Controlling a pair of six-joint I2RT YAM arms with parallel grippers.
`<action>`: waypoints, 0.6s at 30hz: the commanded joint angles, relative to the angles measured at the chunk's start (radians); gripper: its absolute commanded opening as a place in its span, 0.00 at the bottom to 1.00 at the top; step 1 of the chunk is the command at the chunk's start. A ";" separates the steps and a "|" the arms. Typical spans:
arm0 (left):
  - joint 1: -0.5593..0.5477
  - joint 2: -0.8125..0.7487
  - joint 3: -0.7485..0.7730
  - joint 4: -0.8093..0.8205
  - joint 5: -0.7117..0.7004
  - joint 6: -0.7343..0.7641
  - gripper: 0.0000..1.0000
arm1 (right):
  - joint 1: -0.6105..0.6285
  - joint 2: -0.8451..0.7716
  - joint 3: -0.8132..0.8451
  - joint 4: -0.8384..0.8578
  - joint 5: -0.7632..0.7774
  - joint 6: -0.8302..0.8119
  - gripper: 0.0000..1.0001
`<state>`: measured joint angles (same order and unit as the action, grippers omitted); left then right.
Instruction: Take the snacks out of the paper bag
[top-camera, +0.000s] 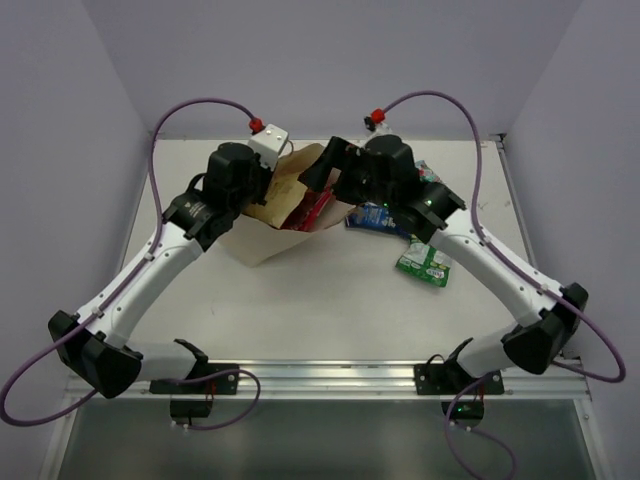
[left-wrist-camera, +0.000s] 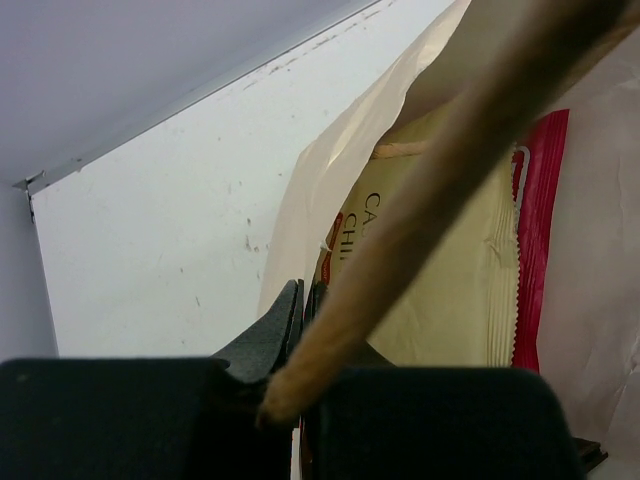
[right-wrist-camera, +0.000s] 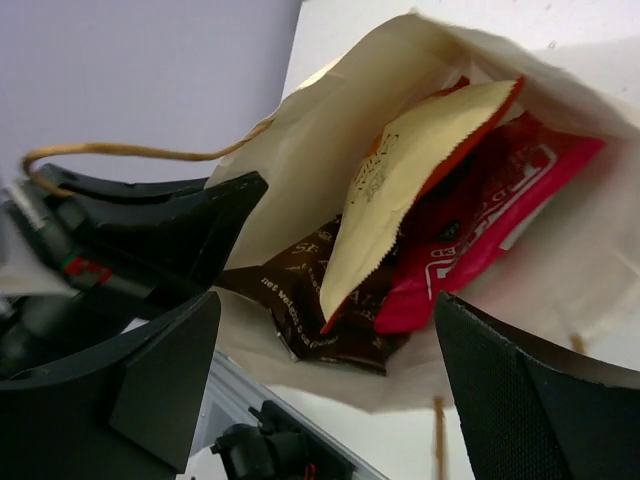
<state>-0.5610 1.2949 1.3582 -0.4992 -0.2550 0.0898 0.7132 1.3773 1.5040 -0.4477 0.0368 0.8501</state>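
The paper bag (top-camera: 262, 240) is upright, its mouth facing up. My left gripper (top-camera: 266, 188) is shut on the bag's upper rim (left-wrist-camera: 330, 190), and a twisted handle (left-wrist-camera: 450, 170) crosses its view. My right gripper (top-camera: 318, 172) is open at the bag's mouth (right-wrist-camera: 300, 150) and holds nothing. Inside the bag I see the brown pack (right-wrist-camera: 300, 300), the orange-and-cream chip bag (right-wrist-camera: 400, 190) and the pink bag (right-wrist-camera: 480, 230). The pink bag's edge (top-camera: 315, 208) shows at the mouth from above. The blue pack (top-camera: 372, 216), green pack (top-camera: 424, 263) and teal-pink pack (top-camera: 428, 172) lie on the table.
The three loose packs lie right of the bag, under and beside my right arm. Lilac walls close off the back and both sides of the white table (top-camera: 330, 300). A metal rail (top-camera: 330, 375) runs along the near edge.
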 joint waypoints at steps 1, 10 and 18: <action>0.004 -0.045 0.047 0.008 0.023 -0.008 0.00 | 0.040 0.100 0.085 0.033 0.034 0.020 0.90; 0.003 -0.075 0.041 -0.010 0.033 -0.019 0.00 | 0.057 0.290 0.088 0.041 0.012 0.102 0.88; 0.004 -0.103 -0.010 -0.009 0.049 -0.047 0.00 | 0.057 0.373 0.116 0.090 -0.031 0.121 0.54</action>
<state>-0.5610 1.2320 1.3525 -0.5388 -0.2264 0.0696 0.7670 1.7363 1.5768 -0.4152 0.0231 0.9485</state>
